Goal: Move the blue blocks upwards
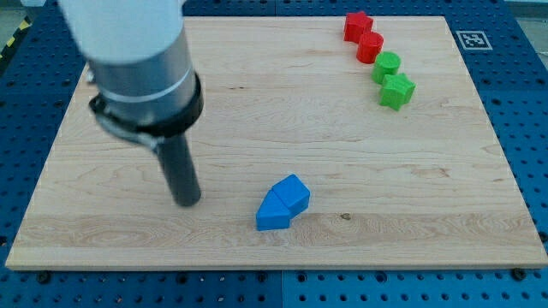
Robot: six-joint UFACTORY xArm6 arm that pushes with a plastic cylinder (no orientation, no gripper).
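Our rod carries no jaws and has hold of nothing; my tip (187, 202) rests on the wooden board (257, 103) in its lower-left part, apart from every block. The two blue blocks sit touching each other near the bottom edge, a little left of its middle: the blue cube-like block (294, 192) lies up and to the view's right of the blue wedge-shaped block (273, 215), so the pair's long axis runs on a slant from lower left to upper right. The relation that matters is this: the blue pair lies to the view's right of my tip and at much the same height, not above it; to send them toward the top edge we judge the tip must first pass below them, between the pair and the bottom edge, where little board is left. A push from the present side would only drive them toward the right edge. Near the top-right corner stand a red star block (357, 25), a red round block (370, 46), a green round block (386, 65) and a green star block (397, 90), in a touching line, well apart from the blue pair. There are no containers on the board.
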